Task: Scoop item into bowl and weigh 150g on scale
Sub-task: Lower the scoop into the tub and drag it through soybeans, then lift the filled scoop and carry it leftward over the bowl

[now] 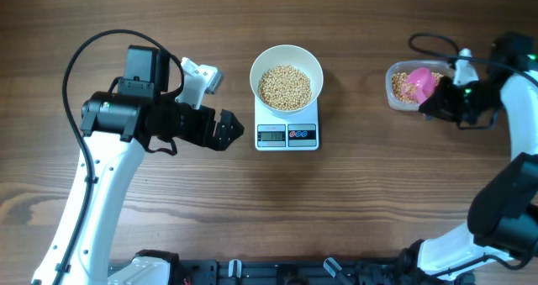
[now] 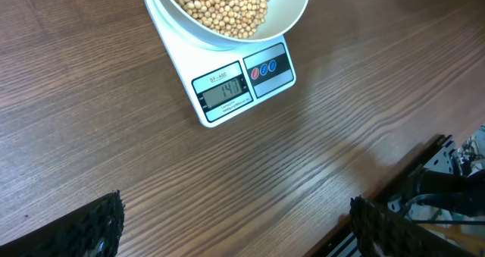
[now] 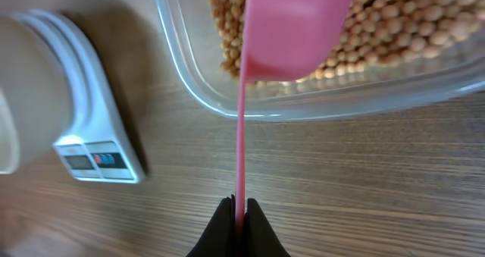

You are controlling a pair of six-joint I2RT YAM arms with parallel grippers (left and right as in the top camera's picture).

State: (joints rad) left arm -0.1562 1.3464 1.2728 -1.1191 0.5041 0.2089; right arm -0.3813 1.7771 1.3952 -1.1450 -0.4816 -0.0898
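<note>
The white bowl sits on the white scale, filled with tan beans. In the left wrist view the scale shows its lit display under the bowl. My left gripper stands open just left of the scale, its fingers wide apart over bare wood. My right gripper is shut on the thin handle of a pink scoop, whose cup hangs over the beans in the clear tub. From overhead the scoop lies over the tub.
A black cable loops above the right arm. The table's front edge with black rails runs along the bottom. Bare wood lies between the scale and the tub.
</note>
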